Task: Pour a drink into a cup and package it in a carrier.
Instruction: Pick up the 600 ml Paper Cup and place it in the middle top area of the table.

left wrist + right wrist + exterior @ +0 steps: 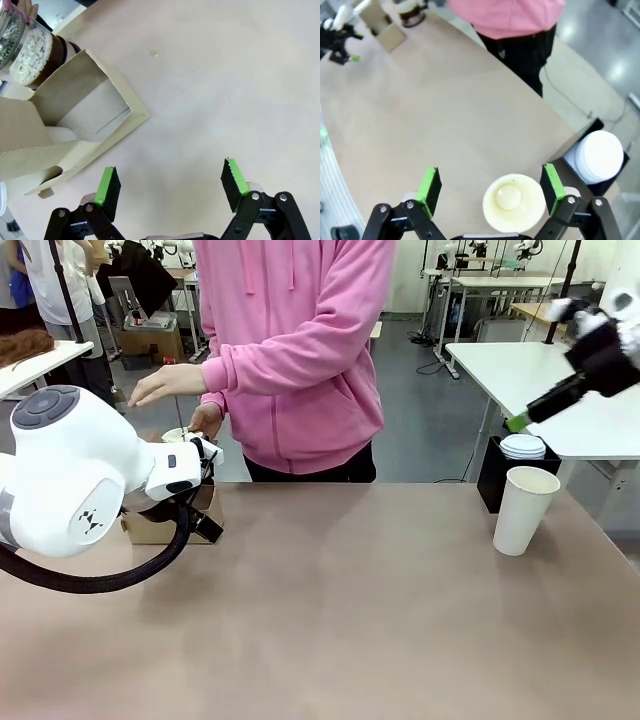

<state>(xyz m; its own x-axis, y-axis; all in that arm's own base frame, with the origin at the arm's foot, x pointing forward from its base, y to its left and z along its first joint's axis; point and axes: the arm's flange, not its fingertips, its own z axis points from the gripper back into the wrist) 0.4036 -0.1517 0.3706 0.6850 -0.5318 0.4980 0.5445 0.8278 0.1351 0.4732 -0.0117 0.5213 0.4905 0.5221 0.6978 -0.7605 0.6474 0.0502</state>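
cup (524, 508) empty, upright on table (340, 610), right of frame | my right fingers (429, 184) spread wide above it, holding nothing | lids (522, 447) just behind cup | carrier (75, 125) far left, drink (59, 50) beside it | my left fingers (106, 184) released over bare table near carrier

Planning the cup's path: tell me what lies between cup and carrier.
Bare tabletop, nothing else, from the cup to the carrier, as the right wrist view shows.

White cup (525, 508) upright, lidless, empty at right; brown carrier (70, 82) far left.
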